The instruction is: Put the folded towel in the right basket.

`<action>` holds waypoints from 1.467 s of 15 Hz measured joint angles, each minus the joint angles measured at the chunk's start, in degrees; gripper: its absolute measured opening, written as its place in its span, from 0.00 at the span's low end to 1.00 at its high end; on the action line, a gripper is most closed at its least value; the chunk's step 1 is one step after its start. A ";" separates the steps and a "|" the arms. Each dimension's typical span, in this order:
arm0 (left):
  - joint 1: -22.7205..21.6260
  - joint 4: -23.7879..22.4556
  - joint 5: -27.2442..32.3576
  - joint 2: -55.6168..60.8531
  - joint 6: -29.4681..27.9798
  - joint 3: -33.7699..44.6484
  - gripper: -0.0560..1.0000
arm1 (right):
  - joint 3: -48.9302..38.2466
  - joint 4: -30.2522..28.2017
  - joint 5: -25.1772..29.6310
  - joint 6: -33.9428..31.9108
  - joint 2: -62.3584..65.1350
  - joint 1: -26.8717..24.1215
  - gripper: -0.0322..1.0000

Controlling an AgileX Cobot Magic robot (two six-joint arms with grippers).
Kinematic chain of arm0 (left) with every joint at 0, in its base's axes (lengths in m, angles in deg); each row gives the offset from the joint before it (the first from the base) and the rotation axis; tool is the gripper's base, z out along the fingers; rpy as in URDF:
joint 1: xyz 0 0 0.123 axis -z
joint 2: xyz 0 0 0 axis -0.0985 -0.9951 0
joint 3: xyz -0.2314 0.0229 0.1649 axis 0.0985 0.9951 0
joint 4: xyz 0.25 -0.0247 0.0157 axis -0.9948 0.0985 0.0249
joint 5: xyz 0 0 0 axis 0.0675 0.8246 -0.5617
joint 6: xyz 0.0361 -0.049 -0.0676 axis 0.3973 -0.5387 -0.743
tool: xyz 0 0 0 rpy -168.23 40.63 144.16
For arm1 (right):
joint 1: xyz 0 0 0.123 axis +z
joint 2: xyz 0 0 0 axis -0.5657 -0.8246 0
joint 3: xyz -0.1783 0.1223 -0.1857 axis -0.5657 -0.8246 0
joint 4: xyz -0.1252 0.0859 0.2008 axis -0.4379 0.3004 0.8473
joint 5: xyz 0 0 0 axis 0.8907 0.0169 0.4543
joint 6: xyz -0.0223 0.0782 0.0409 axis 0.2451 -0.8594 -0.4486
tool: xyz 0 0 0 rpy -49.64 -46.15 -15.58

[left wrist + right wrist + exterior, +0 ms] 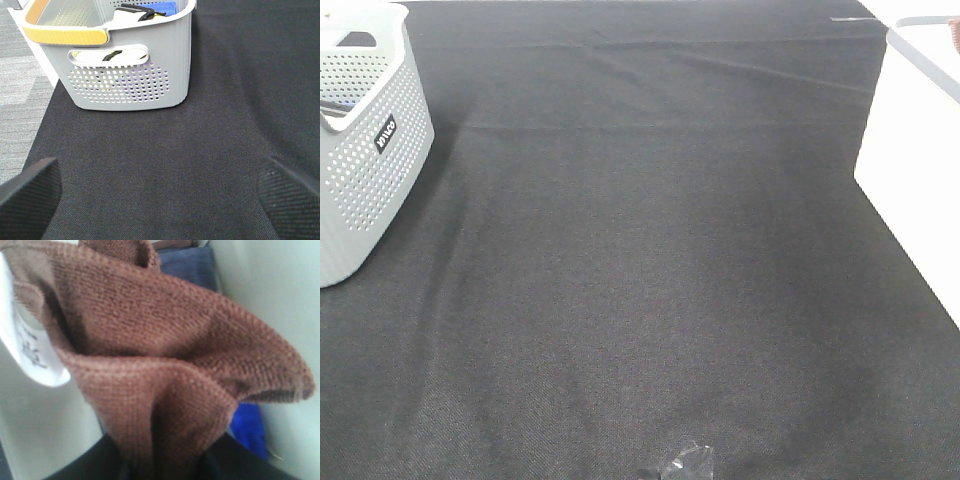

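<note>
In the right wrist view, a brown towel (165,365) with a white label (30,347) fills the picture; it is bunched and clamped in the right pincer, between pale walls, with blue cloth (247,427) behind. At 10 o'clock on the black bench (650,260) a grey perforated basket (365,150) stands. The left pincer (160,195) is held apart above the bench, near this basket.

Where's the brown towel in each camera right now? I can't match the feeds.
Exterior high: not clearly in view; only a brownish speck at the top right edge.
Left wrist: not in view.
Right wrist: the brown towel fills the frame, bunched, over pale walls.
Shared landmark: the grey perforated basket shows in the exterior and left wrist views.
</note>
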 joint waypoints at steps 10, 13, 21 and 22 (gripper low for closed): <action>0.00 -0.06 0.00 0.00 0.00 0.00 0.99 | 0.00 1.89 0.00 -1.15 -1.09 0.06 0.97; 0.00 -0.06 0.00 0.00 0.00 0.00 0.99 | 0.00 1.83 0.00 -5.96 2.46 3.04 0.97; 0.00 -0.23 0.00 0.00 0.00 0.00 0.99 | -18.33 -1.60 -0.11 -9.63 26.07 13.41 0.97; 0.00 -0.23 0.00 0.00 0.00 0.00 0.99 | -24.12 -2.18 -0.11 -10.08 31.86 13.41 0.97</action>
